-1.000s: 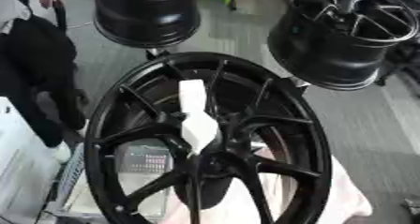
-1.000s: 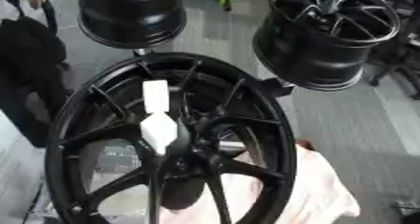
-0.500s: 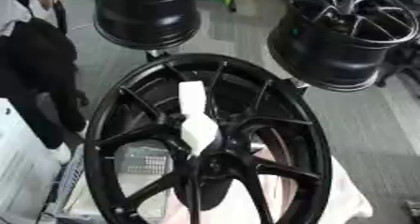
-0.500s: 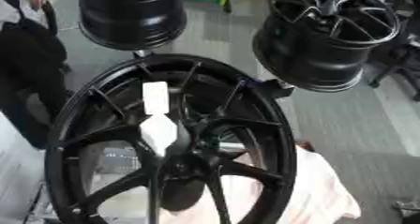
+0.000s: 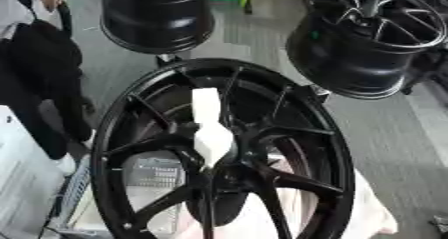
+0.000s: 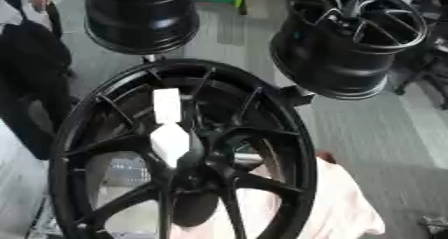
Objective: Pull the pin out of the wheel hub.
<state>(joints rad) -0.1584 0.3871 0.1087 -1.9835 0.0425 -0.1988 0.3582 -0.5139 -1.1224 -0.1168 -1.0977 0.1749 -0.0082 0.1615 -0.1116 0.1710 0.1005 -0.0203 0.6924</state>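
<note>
A large black spoked wheel (image 5: 324,148) fills the middle of both views, its face turned up toward me. A white pin (image 5: 210,128) stands out of the wheel's hub (image 5: 223,170), with a narrow flat upper part and a thicker faceted base where it enters the centre. The right eye view shows the same white pin (image 6: 168,125) left of centre. Neither of my hands appears in either view.
Two more black wheels stand behind, one at the top left (image 5: 157,15) and one at the top right (image 5: 372,38). A pale pink cloth (image 6: 337,205) lies under the big wheel at the lower right. A person in dark clothes (image 5: 35,78) stands at the left edge.
</note>
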